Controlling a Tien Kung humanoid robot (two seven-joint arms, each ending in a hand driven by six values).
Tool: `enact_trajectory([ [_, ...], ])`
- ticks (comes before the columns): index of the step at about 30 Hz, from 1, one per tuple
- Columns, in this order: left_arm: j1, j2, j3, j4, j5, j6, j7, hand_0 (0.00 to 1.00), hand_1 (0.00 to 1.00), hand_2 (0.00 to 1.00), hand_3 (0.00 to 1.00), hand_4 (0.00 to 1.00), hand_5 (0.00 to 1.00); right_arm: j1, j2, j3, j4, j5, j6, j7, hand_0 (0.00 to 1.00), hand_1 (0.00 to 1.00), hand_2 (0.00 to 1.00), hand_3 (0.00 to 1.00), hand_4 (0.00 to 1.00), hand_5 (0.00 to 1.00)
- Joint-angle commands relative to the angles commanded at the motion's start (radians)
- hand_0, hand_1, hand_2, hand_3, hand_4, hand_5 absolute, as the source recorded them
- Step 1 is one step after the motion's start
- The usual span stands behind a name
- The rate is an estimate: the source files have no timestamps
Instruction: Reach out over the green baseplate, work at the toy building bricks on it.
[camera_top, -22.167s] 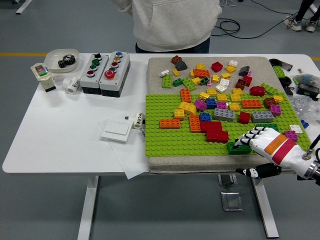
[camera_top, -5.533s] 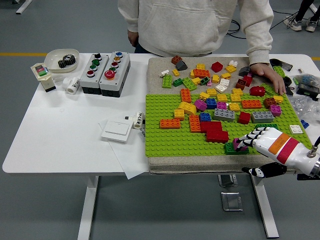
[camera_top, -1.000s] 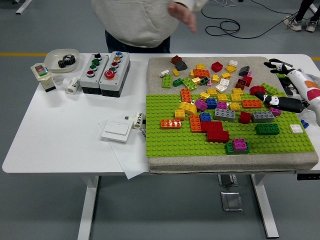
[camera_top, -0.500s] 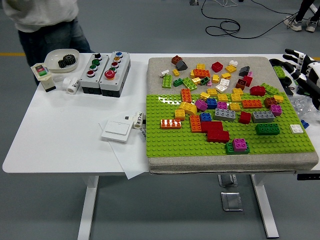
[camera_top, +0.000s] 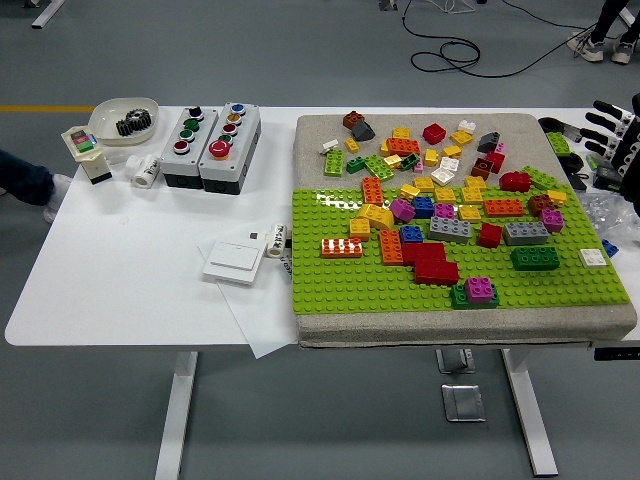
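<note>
Bricks on the green plate, my robot hand off to the side.

The green baseplate (camera_top: 350, 285) lies on a gray mat (camera_top: 320, 135) on the right part of the white tabletop (camera_top: 130, 270). Lots of toy bricks sit on it. A pink brick (camera_top: 479, 288) sits on top of a green brick (camera_top: 462, 297) near the front edge. A dark green brick (camera_top: 535, 258) is close by, and a big red brick (camera_top: 430, 262) is in the middle. More bricks lie loose on the mat behind. My right robot hand (camera_top: 612, 128) is at the far right edge, away from the bricks, fingers spread apart and holding nothing. Two button boxes (camera_top: 210, 145) stand on the left.
</note>
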Motion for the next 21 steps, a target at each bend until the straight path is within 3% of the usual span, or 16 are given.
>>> enact_trajectory([
  [21,-0.008,-0.001,0.014,-0.002,-0.021,-0.003,-0.01,0.661,0.747,0.763,0.576,0.646,0.601,0.003,-0.001,0.0,-0.001,0.038,-0.011,-0.03,0.898,0.825,0.866,0.867,0.998,0.998],
])
